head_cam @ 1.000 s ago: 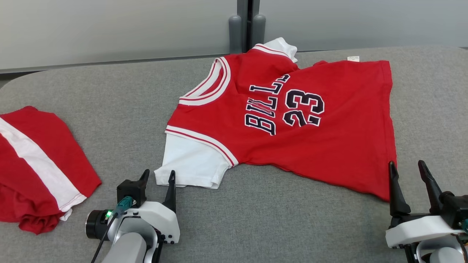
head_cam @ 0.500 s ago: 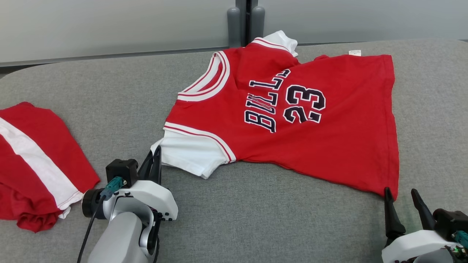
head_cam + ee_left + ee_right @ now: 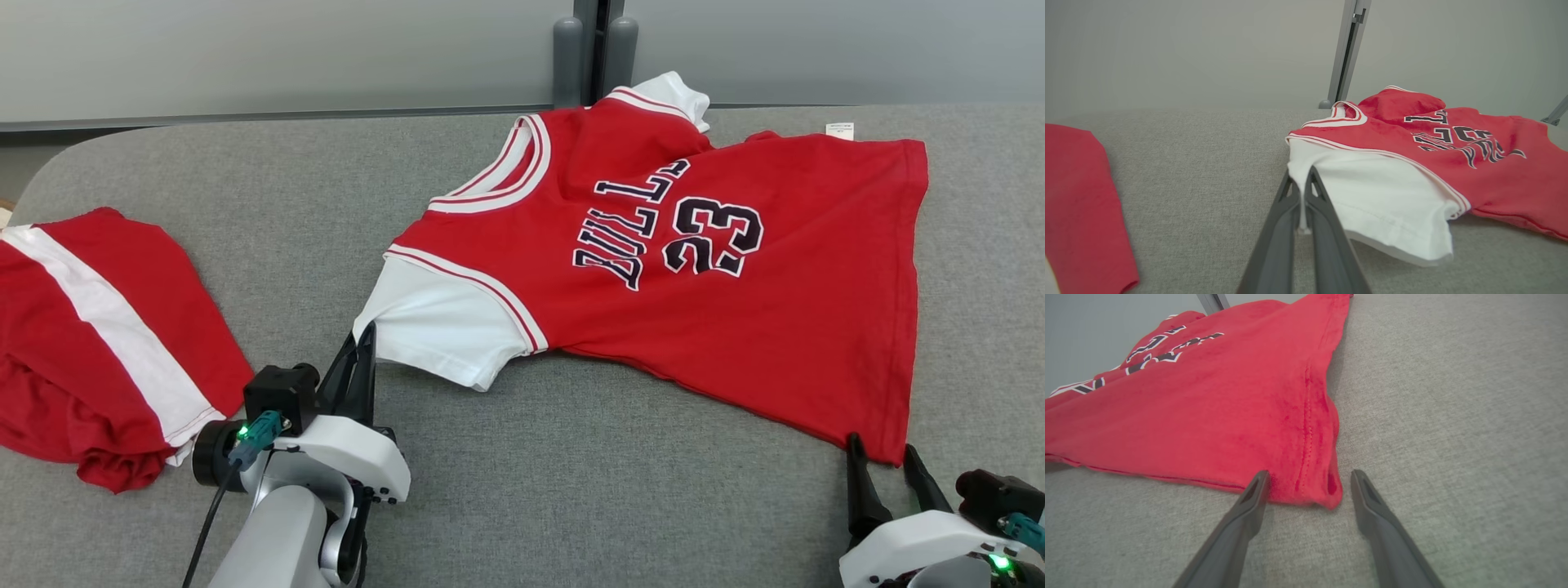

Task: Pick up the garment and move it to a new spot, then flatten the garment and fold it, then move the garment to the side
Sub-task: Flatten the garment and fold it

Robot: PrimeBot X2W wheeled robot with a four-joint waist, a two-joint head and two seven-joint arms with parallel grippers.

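Note:
The garment [image 3: 718, 327] is a red jersey with white sleeves and "23" on it, spread across the grey table [image 3: 245, 188]. My left gripper [image 3: 362, 336] is shut on the edge of the near white sleeve [image 3: 441, 322]. In the left wrist view, white cloth of the sleeve [image 3: 1380, 196] runs between the closed fingers of the left gripper [image 3: 1300, 175]. My right gripper [image 3: 882, 447] stands open at the near right hem corner. In the right wrist view its fingers [image 3: 1257, 490] sit on either side of that corner [image 3: 1327, 490], low on the table.
A second red garment with a white stripe [image 3: 98, 327] lies bunched at the table's left edge, also seen in the left wrist view [image 3: 1077, 204]. A grey post [image 3: 592, 49] and wall panels stand behind the table's far edge.
My left gripper went from open beside the white sleeve to shut on its edge. The right gripper stays open at the hem corner. The head camera has shifted, moving the whole picture.

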